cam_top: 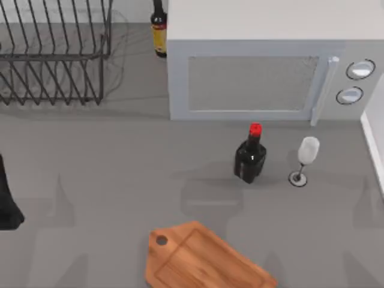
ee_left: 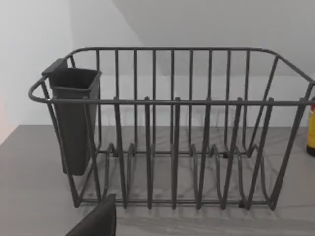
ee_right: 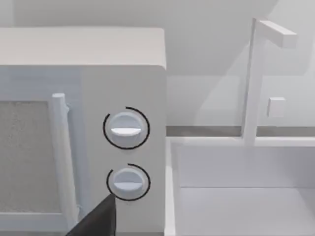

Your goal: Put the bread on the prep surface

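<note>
From above, the grey countertop carries a white microwave at the far side, a wire dish rack at the far left, and the orange-brown prep surface at the near edge, handle end with its round hole pointing left. Between microwave and board stand a dark bottle with a red cap and, just to its right, a clear wine glass. A yellow-labelled bottle stands between rack and microwave.

The left wrist view adds the rack's dark cutlery cup; the right wrist view adds the microwave's two dials and a white sink with its tap.

The left arm sits at the left edge. I cannot tell either gripper's opening.
</note>
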Robot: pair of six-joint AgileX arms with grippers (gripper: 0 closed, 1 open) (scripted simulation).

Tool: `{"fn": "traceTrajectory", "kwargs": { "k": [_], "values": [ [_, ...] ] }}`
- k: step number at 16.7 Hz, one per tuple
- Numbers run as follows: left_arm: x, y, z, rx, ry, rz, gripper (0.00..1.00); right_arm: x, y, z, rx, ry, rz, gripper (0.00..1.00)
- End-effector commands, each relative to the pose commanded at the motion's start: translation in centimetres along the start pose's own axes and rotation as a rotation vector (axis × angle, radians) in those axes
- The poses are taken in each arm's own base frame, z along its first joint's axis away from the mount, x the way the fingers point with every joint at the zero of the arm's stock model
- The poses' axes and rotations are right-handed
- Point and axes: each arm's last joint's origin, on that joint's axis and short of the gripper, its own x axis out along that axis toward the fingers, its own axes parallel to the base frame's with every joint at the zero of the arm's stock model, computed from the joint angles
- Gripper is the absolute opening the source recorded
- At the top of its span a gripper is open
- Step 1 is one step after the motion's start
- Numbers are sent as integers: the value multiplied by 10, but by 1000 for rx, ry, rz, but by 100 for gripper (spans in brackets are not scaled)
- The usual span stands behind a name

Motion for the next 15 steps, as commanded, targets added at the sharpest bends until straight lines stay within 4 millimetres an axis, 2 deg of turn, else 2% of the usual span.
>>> {"fn": "traceTrajectory", "kwargs": {
  "k": [4,6,9,12,15],
  "values": [
    [0,1,7,-3,13,6,100,0,0,0,0,0,0,100],
    [1,2,22,-8,46,15,100,0,0,0,0,0,0,100],
    [9,4,60,-17,138,32,100,0,0,0,0,0,0,100],
    [35,9,95,-25,321,52,100,0,0,0,0,0,0,100],
    [88,18,108,-30,612,72,100,0,0,0,0,0,0,100]
  ]
}}
